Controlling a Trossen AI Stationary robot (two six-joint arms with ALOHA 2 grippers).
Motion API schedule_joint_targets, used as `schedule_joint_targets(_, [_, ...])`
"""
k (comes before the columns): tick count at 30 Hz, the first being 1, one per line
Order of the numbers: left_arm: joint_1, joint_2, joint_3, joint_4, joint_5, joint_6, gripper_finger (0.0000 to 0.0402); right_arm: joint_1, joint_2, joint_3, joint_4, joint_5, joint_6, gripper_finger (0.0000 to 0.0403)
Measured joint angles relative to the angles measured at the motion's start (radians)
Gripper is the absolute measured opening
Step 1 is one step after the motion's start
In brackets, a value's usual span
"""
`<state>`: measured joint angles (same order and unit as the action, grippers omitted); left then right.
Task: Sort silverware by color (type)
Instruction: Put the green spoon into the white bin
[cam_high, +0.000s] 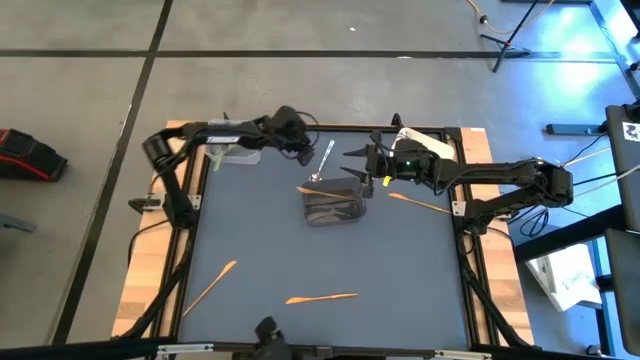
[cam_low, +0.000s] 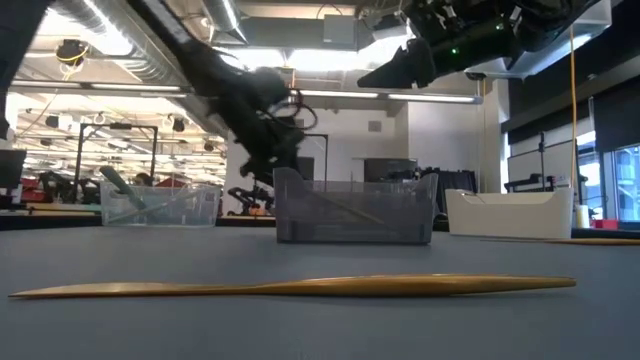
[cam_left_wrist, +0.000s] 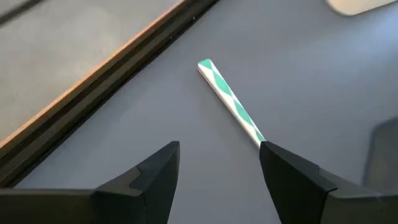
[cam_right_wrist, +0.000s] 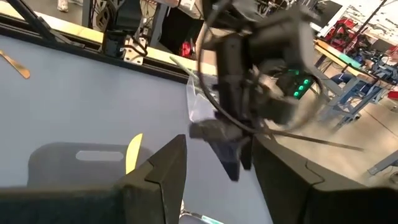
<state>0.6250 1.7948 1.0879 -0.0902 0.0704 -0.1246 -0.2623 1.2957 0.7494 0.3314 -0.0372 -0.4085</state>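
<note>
A shiny silver utensil (cam_high: 324, 160) lies flat on the grey mat near the far edge. In the left wrist view its handle (cam_left_wrist: 229, 101) reflects green and white. My left gripper (cam_high: 302, 151) is open just left of it, and the handle runs down beside one fingertip (cam_left_wrist: 280, 163). My right gripper (cam_high: 356, 166) is open and empty, above the far rim of a dark grey container (cam_high: 333, 205). An orange utensil (cam_high: 312, 190) rests on that container's left rim. Three more orange utensils (cam_high: 420, 204) (cam_high: 210, 285) (cam_high: 321, 297) lie flat on the mat.
A clear container (cam_low: 160, 205) holding olive-green utensils stands at the far left. A white container (cam_low: 510, 212) stands at the far right. The mat's raised black frame (cam_left_wrist: 112, 81) runs close behind the left gripper. The two grippers are close together (cam_right_wrist: 236, 118).
</note>
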Motion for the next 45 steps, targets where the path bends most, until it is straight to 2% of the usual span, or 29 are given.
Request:
schedule_joint_targets(8, [-0.028,0.208,0.293,-0.233,0.002,-0.004,0.0218,0.000,0.000,0.000,-0.054,0.019,-0.019,0.0175])
schedule_joint_targets(14, [-0.074,0.323,0.403,-0.283,0.002,-0.004,0.0218,0.000,0.000,0.000,-0.076,0.072,-0.016,0.0175])
schedule_joint_targets(22, [-0.096,0.370,0.421,-0.347,-0.050,-0.001,0.0218,0.000,0.000,0.000,-0.089,0.081,-0.014,0.0175])
schedule_joint_targets(29, [-0.096,0.370,0.422,-0.360,-0.053,0.040,0.0213,0.000,0.000,0.000,-0.082,0.081,-0.015,0.0175])
schedule_joint_targets(33, [-0.096,0.370,0.422,-0.370,-0.060,0.049,0.0187,0.000,0.000,0.000,-0.079,0.079,-0.015,0.0175])
schedule_joint_targets(40, [-0.104,0.371,0.422,-0.377,-0.080,0.073,0.0111,0.000,0.000,0.000,-0.081,0.079,-0.015,0.0175])
schedule_joint_targets(45, [-0.117,0.371,0.422,-0.388,-0.114,0.095,0.0095,0.000,0.000,0.000,-0.081,0.079,-0.015,0.0175])
